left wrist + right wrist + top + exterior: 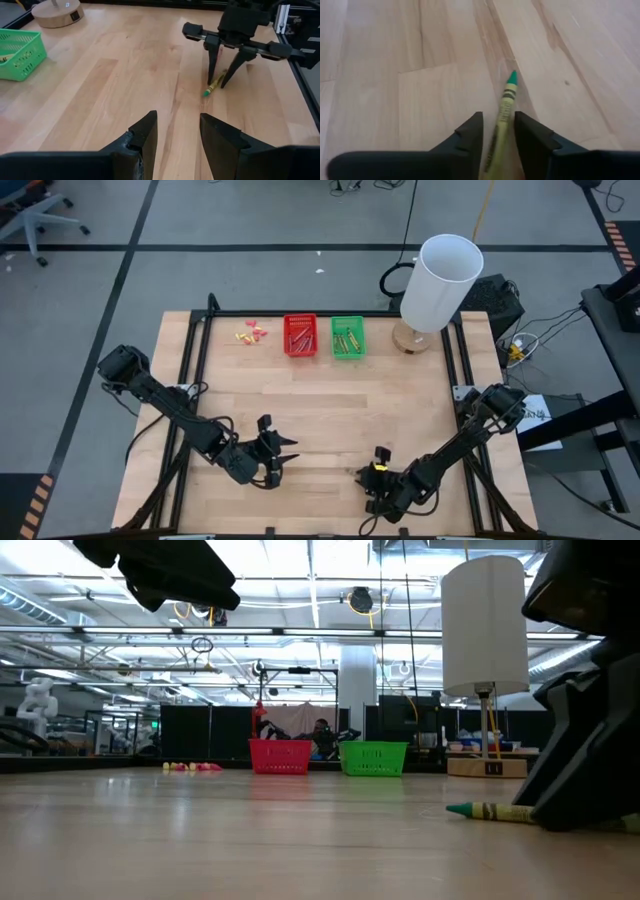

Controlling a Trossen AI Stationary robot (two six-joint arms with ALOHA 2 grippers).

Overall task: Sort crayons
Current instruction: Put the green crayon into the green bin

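Right pincer (498, 131), dark and two-fingered, set down on the pale planked wooden worktop (330, 405) at its near edge, well apart from the red plastic mesh basket (299, 335). Its fingers stand slightly parted, straddling a thin yellow-green paper-wrapped crayon with a green tip (505, 102) that lies flat on the wood; whether they press it cannot be told. Left pincer (177, 131) hovers to the side of that crayon, wedge-shaped fingers parted and empty. Beside the red basket, farther from the pink and yellow scraps (251, 332), stands a green mesh basket (347, 337); both hold crayons. A white cylindrical lamp on a round wooden base (437, 285) stands beyond the green basket.
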